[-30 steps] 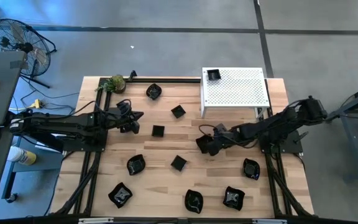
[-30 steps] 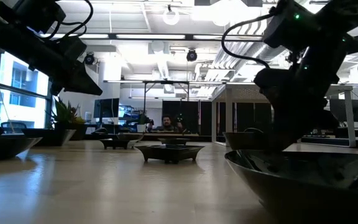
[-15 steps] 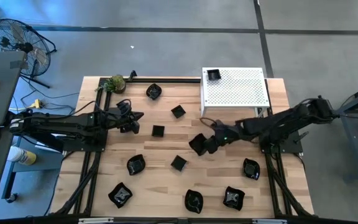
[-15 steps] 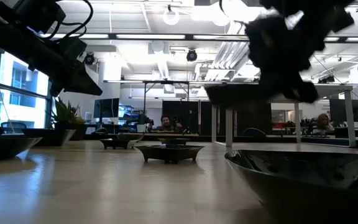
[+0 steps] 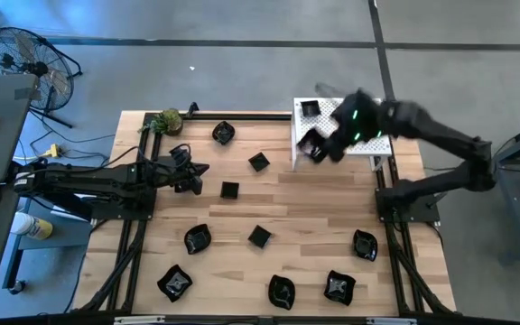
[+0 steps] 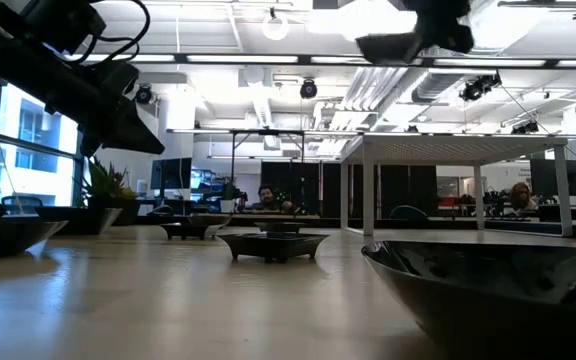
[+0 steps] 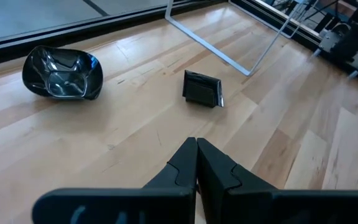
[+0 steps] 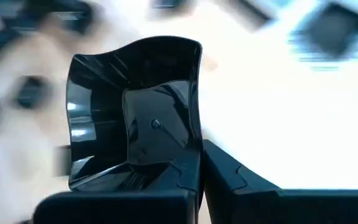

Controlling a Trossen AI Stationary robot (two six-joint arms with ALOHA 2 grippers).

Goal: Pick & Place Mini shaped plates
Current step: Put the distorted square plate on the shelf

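We see our right gripper (image 5: 325,147) clamped on a wavy-edged black plate (image 8: 135,118), raised above the white perforated stand (image 5: 355,126), near a square plate (image 5: 310,109) lying there. Our left gripper (image 7: 196,163) waits pinched together, empty, over the wooden table (image 5: 314,226).

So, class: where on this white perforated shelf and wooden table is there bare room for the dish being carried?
The white perforated shelf is bare except one small glossy black square dish at its far-left corner. The right gripper holds a wavy black dish by its right edge. The table's near edge is crowded.
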